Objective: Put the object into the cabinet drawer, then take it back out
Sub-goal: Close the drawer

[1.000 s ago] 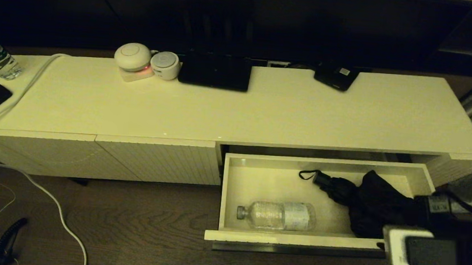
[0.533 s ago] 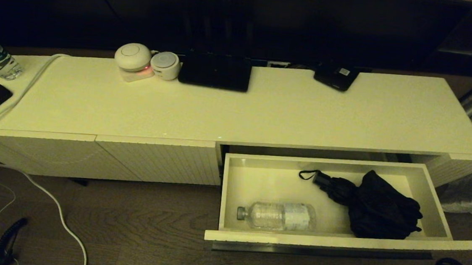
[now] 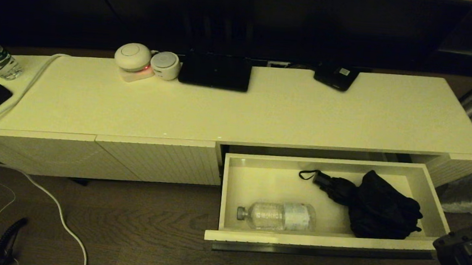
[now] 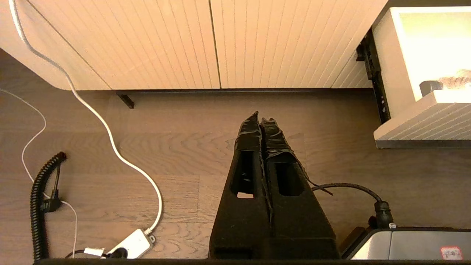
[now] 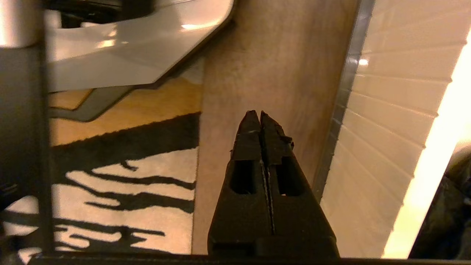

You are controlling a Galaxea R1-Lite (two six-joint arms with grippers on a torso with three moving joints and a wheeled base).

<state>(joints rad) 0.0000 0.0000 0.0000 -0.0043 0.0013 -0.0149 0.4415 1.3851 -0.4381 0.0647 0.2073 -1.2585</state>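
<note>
You have the cabinet drawer (image 3: 320, 241) pulled open, a clear water bottle (image 3: 276, 215) and a black folded umbrella (image 3: 375, 206) lying inside. Your right gripper (image 5: 260, 114) is pinched closed and empty over wood floor (image 5: 272, 66), the drawer's ribbed front just beside its fingertips. Your left gripper (image 4: 260, 118) hangs closed and empty over floor too, the cabinet (image 3: 238, 107) beyond its tips.

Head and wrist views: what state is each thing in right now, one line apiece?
cabinet drawer: pulled open.
clear bottle: lying on its side in the drawer.
black umbrella: folded, lying in the drawer.
left gripper: shut, empty, over the floor.
right gripper: shut, empty, beside the drawer front.
</note>
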